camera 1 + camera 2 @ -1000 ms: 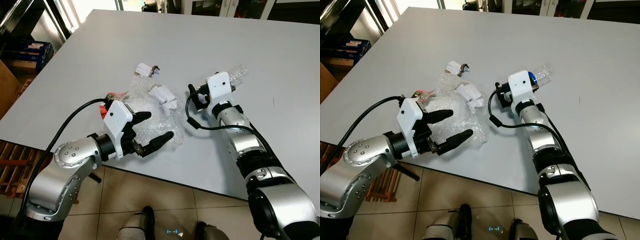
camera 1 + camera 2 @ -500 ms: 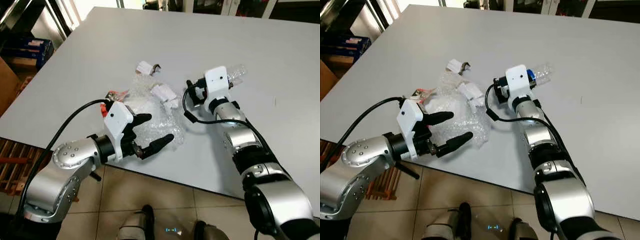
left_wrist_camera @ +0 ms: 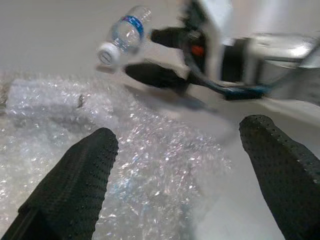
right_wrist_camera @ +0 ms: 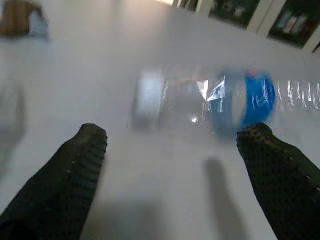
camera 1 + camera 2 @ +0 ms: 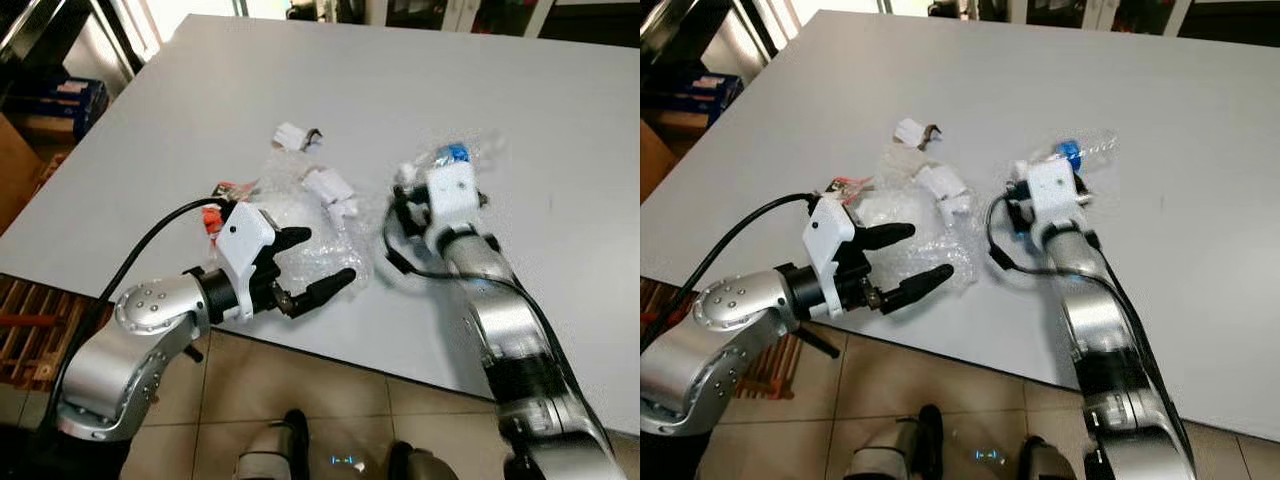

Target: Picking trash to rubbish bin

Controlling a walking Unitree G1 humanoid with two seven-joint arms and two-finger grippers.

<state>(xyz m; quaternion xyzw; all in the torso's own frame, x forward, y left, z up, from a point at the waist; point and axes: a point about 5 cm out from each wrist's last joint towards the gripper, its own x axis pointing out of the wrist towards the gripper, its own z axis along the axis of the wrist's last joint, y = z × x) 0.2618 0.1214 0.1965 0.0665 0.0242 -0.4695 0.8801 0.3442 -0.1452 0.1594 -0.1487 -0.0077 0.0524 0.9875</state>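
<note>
1. Right gripper (image 4: 170, 170) is spread wide, holding nothing, aimed at the clear plastic bottle (image 4: 220, 102), which lies on its side on the grey table (image 5: 250, 90), right of centre in the left eye view. White cap to the left, blue label band to the right. The wrist picture is blurry, so I can't tell if a finger touches it yet.

2. Left gripper (image 5: 315, 270) is also released — two black fingers hovering apart over the crumpled bubble wrap (image 5: 300, 215) at the table's near edge.

3. For the bottle, I'd straddle the body rather than the cap and close slowly. It's light, round and probably empty, so it could roll or skid away if nudged from one side.

4. For the wrap, dig a finger under a fold and pinch a good wad — thin film slips.

5. More bits are around: white paper scraps (image 5: 328, 188) on the wrap, a small white piece (image 5: 290, 136) further up, something red (image 5: 215, 212) at the wrap's left edge.

6. Room: tiled floor (image 5: 330, 410) below the table edge, dark shelving in the upper left of the frame. I can't spot a rubbish bin, so it'll need finding.
</note>
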